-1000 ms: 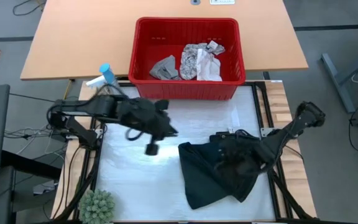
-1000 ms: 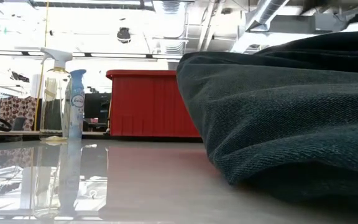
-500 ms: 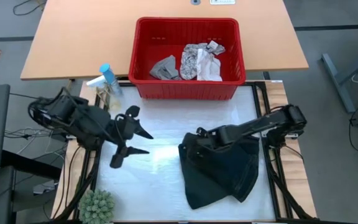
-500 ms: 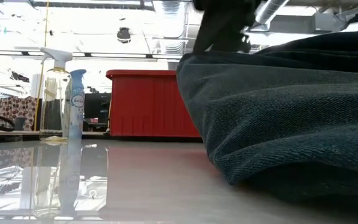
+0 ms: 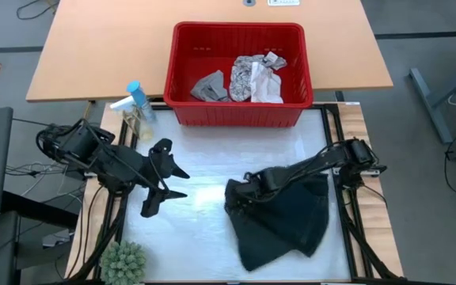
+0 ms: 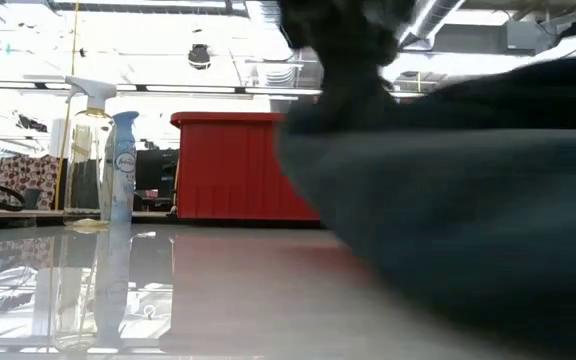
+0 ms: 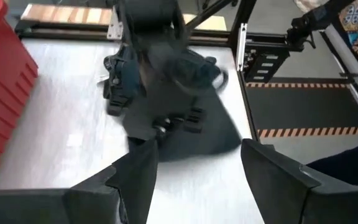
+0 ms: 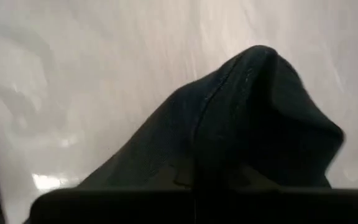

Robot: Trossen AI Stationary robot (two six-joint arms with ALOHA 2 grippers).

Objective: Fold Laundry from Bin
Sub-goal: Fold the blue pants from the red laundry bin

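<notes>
The dark blackish-green garment (image 5: 279, 218) lies bunched on the shiny work surface at the right, filling the right side of the low view (image 6: 468, 200). My right gripper (image 5: 240, 190) reaches in from the right and is shut on the garment's far-left corner. My left gripper (image 5: 180, 182) hovers open over the bare surface left of the garment, with nothing between its fingers (image 7: 135, 180). The red bin (image 5: 236, 111) stands at the far edge. In it lie a leaf-patterned cloth (image 5: 252, 75), a grey piece (image 5: 210, 85) and a whitish piece (image 5: 271, 91). My right gripper has a raised fold of the garment's far-left corner (image 8: 197, 155), where a seam runs into the fingers. It comes slanting down from the table's right side. The cloth stands up in a ridge ahead of the fingers, and the rest lies on the surface. The gripper's body hides the fingertips.
A blue-capped spray bottle (image 5: 137, 99) stands left of the bin, near my left arm. A small green plant (image 5: 125, 261) sits at the near left corner. Bare shiny surface (image 5: 204, 150) lies between the bin and the garment.
My left gripper has opened and drawn back from the garment toward the table's left edge, rising a little. My right gripper has swung from above the garment's middle down to its far-left corner and shut there. That corner has bunched up.
</notes>
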